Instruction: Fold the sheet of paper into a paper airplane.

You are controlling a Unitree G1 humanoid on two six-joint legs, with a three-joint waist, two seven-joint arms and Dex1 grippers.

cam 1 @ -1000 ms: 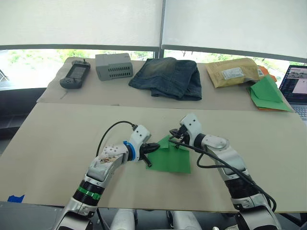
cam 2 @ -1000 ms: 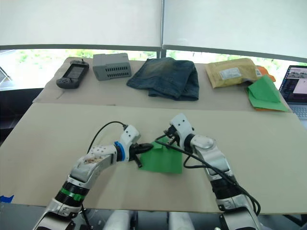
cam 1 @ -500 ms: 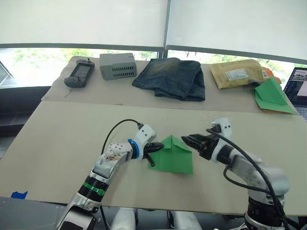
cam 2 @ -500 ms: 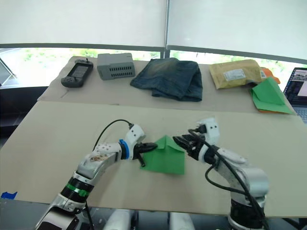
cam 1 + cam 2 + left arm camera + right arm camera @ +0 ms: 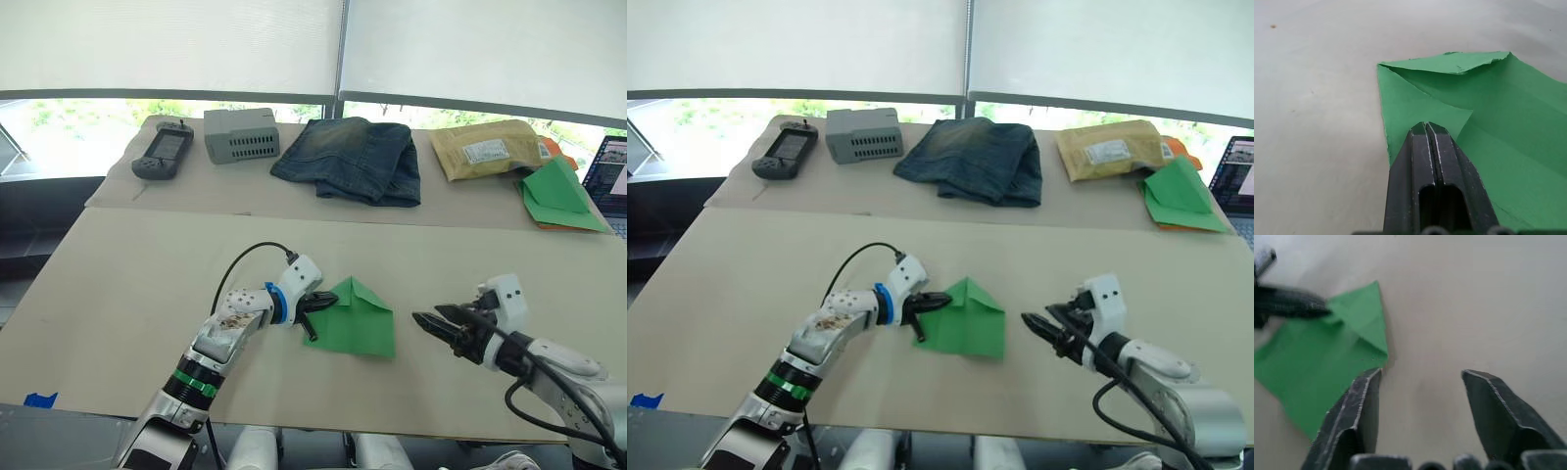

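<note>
The sheet of paper lies flat on the beige table, bright green, its two far corners folded in to a point. My left gripper is shut, and its fingertips rest on the sheet's left part near the folded flap. My right gripper hovers low over the table to the right of the sheet, a short gap away, open with nothing between its fingers. From the right wrist I see the sheet and the left gripper's black fingers on it. The paper airplane is this sheet, still being folded.
Along the far side of the table lie a handheld console, a grey box, folded jeans, a padded envelope and a green paper heap over an orange sheet. A laptop stands at the far right edge.
My right gripper has left the sheet's folded top and drawn back to the right, opening. The left gripper has kept its place on the sheet.
</note>
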